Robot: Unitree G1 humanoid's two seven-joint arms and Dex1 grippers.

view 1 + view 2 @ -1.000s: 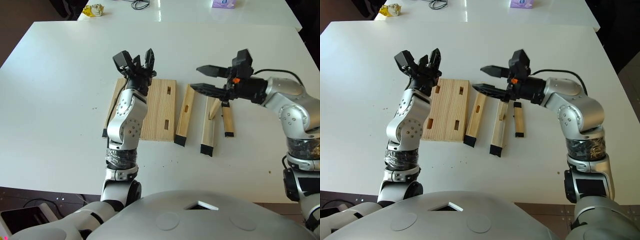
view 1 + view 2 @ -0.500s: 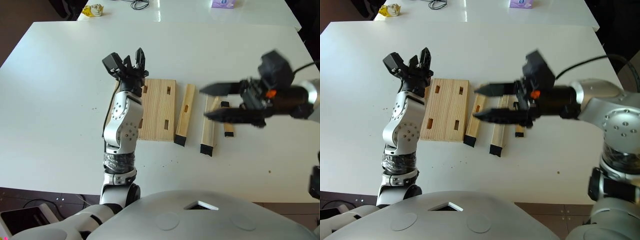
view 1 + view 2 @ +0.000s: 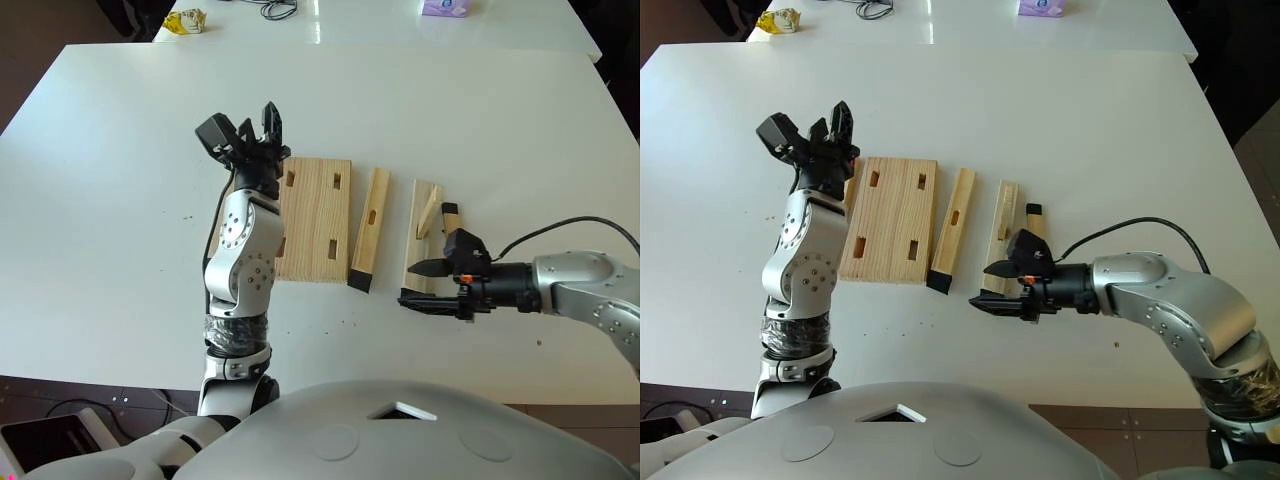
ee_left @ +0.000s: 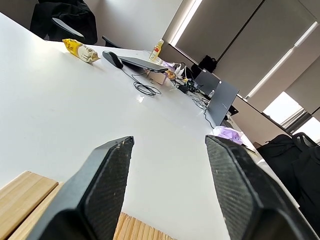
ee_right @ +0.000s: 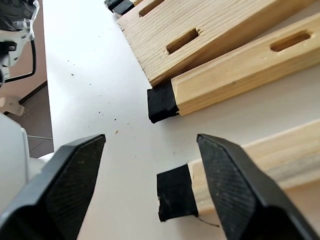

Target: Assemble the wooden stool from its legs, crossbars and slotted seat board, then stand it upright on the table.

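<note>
The slotted seat board [image 3: 312, 222] lies flat mid-table. To its right lie a slotted leg [image 3: 368, 225] with a black cap, then a second leg [image 3: 421, 232] with a thin crossbar [image 3: 430, 210] standing up from it, then a short black-tipped piece [image 3: 450, 218]. Another piece left of the board is mostly hidden behind my left arm. My left gripper [image 3: 252, 135] is raised above the board's far left corner, open and empty. My right gripper [image 3: 420, 285] sits low at the second leg's black-capped end [image 5: 172, 197], open, with the cap between its fingers [image 5: 75, 185].
White table with free room to the left, right and far side; its front edge is close behind my right gripper. A second table behind holds a yellow packet [image 3: 186, 18], a cable [image 3: 280, 8] and a purple pack [image 3: 447, 7].
My right arm swung from above the legs down and toward the table's front, ending low at the second leg's capped end. My left gripper drifted slightly left. Both stayed open.
</note>
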